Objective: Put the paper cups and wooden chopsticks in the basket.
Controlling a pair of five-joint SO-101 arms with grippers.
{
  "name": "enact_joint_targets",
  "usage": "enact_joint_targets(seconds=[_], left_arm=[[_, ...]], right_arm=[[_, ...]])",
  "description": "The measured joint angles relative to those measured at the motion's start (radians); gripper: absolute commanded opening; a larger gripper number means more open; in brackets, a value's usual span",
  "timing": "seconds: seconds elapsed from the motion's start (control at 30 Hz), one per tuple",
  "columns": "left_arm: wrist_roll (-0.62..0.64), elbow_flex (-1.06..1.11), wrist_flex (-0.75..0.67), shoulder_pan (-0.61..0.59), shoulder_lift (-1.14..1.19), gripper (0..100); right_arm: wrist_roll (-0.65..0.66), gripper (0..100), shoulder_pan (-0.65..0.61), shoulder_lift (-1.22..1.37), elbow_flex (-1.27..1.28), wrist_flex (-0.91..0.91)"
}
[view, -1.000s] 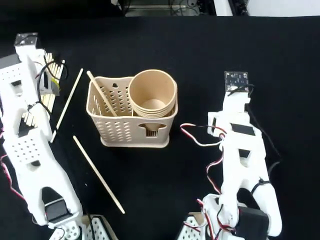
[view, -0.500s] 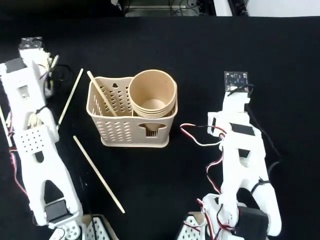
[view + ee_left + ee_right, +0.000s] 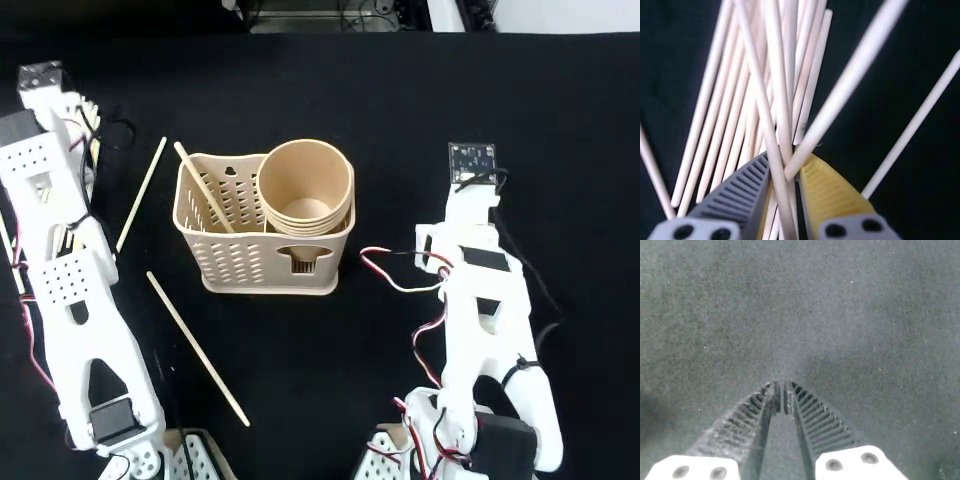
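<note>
A cream perforated basket [image 3: 240, 262] stands mid-table. Stacked paper cups [image 3: 305, 185] fill its right compartment and one wooden chopstick [image 3: 205, 190] leans in the left one. Two loose chopsticks lie to the basket's left, one far [image 3: 140, 195] and one near [image 3: 197, 348]. My left arm [image 3: 45, 170] hangs over a pile of chopsticks [image 3: 90, 115] at the table's far left. My left gripper [image 3: 787, 167] is shut on a chopstick [image 3: 850, 82] that slants up out of the pile [image 3: 755, 90]. My right gripper [image 3: 784, 395] is shut with nothing in it, low over bare black cloth.
My right arm [image 3: 480, 270] stands to the right of the basket, well apart from it. Black cloth [image 3: 400, 110] covers the table. One more chopstick [image 3: 10, 250] pokes out along the left edge beside my left arm.
My left arm has swung a little to the right and then back left and farther away, over the pile. A chopstick has come into sight at the left edge. The right arm has not moved.
</note>
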Motion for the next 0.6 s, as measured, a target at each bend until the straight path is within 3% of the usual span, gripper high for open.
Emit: enact_joint_targets(seconds=[0.23, 0.6], left_arm=[[0.089, 0.259, 0.002, 0.0, -0.328, 3], [0.1, 0.721, -0.048, 0.032, -0.891, 3]], right_arm=[[0.0, 3.5, 0.0, 0.0, 0.0, 0.0], [0.0, 3.5, 0.0, 0.0, 0.0, 0.0]])
